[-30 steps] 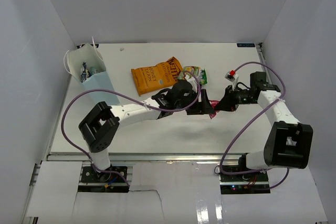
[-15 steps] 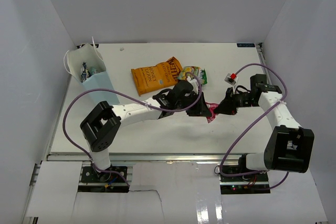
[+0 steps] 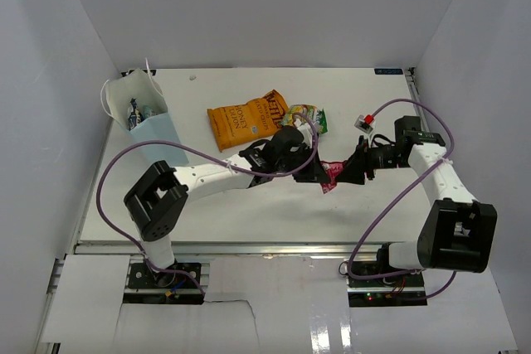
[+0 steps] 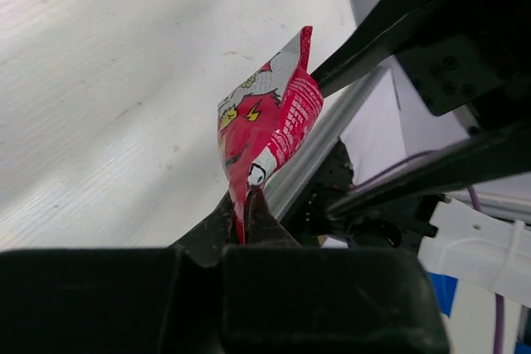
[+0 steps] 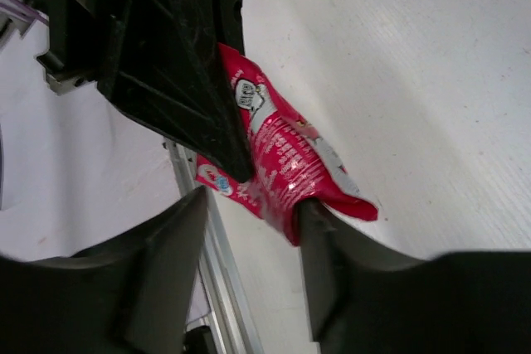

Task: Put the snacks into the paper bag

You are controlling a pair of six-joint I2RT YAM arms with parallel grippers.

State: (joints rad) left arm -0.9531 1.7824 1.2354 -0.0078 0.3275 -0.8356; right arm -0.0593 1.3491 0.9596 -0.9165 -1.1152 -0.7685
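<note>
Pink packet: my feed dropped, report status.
Left gripper shut on pink packet. Right gripper open, straddling it. Paper bag upright at far left; orange bag lies between.

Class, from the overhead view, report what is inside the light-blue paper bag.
Inside the paper bag, a dark blue packet shows against the white lining. The bag's walls hide its lower part and anything deeper.

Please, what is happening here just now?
The two arms meet at mid-table over a pink packet. The left tool is shut on one edge of it. The right tool is open, with the packet's other end between its fingers. An orange bag and a yellow-green packet lie behind; the paper bag stands far left.
</note>
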